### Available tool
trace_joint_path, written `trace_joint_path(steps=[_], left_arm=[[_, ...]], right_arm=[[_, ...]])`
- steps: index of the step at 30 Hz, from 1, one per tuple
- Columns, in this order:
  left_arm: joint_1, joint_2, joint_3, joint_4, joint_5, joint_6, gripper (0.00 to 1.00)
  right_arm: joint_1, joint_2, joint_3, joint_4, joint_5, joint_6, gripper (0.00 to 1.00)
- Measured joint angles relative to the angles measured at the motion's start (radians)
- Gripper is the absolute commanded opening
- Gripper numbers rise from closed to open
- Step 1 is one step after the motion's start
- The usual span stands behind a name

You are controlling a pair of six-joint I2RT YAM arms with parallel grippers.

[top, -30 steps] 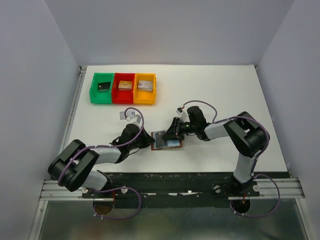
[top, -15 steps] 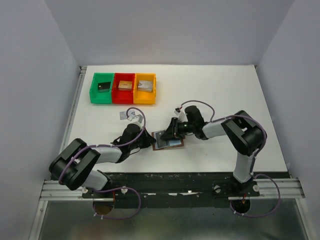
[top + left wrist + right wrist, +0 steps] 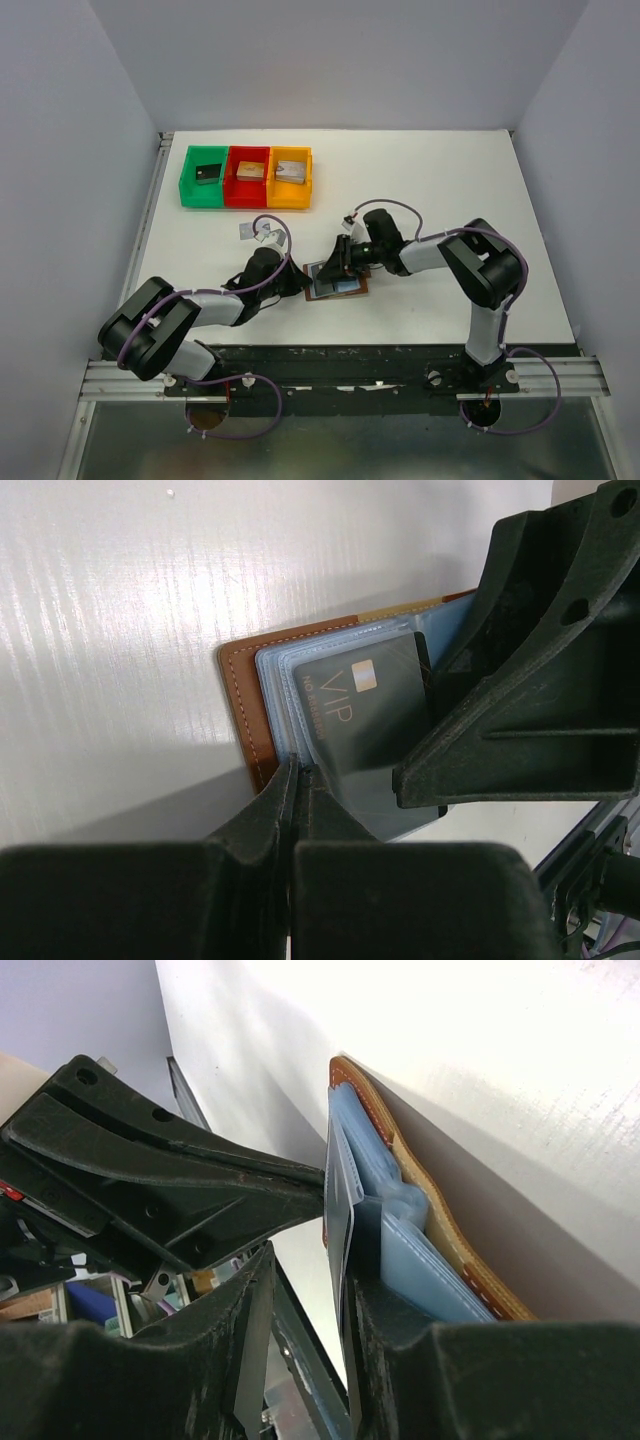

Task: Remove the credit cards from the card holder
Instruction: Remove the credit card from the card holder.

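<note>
On the table (image 3: 440, 180), near its front edge and between both grippers, the card holder (image 3: 338, 287) lies open with its blue sleeves (image 3: 420, 1260) up. One black card (image 3: 365, 715) sits in them, its edge between the fingers (image 3: 390, 1360) of the right gripper (image 3: 300, 1290), which stand apart. The left gripper (image 3: 295, 780) is closed, its tips on the holder's edge; whether it pinches a sleeve, I cannot tell. Other cards are hidden.

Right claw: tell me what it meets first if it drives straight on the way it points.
Most likely the black card, edge-on inside the right claw, tucked in the card holder; the left claw lies beyond, depth unclear.
</note>
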Motion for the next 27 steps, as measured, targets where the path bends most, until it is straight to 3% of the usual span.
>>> trace_joint_path(steps=[27], left_arm=[[-0.007,-0.010,0.000,-0.037,-0.013,-0.037,0.00]], right_arm=[[0.004,-0.085,0.001,-0.197,0.043,-0.117,0.31]])
